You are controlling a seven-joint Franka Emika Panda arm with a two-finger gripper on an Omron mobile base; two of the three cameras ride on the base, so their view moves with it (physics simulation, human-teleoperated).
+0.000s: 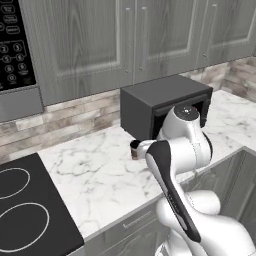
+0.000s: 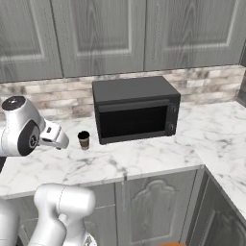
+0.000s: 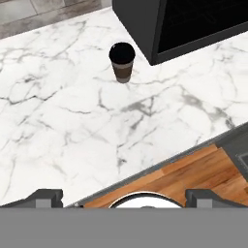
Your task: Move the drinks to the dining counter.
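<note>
One of the drinks, a brown cup with a black lid [image 3: 122, 62], stands upright on the marble worktop [image 3: 58, 121], just left of the black microwave's front corner. The cup [image 2: 84, 140] has nothing touching it, and the arm half hides this cup [image 1: 134, 148] in the left base view. My gripper [image 3: 125, 196] is open, its two dark fingertips [image 3: 48, 195] spread wide with nothing between them. It hangs over the worktop's front edge, well short of the cup. The hand [image 2: 52, 135] sits a little left of the cup. The dining counter is out of view.
A black microwave [image 2: 135, 108] stands on the worktop against the tiled wall, right of the cup. A black stove top [image 1: 25, 210] lies at the left, with a keypad panel [image 1: 12, 45] above it. Grey wall cabinets [image 2: 120, 33] hang overhead. Wood floor [image 3: 193, 174] lies below the counter edge.
</note>
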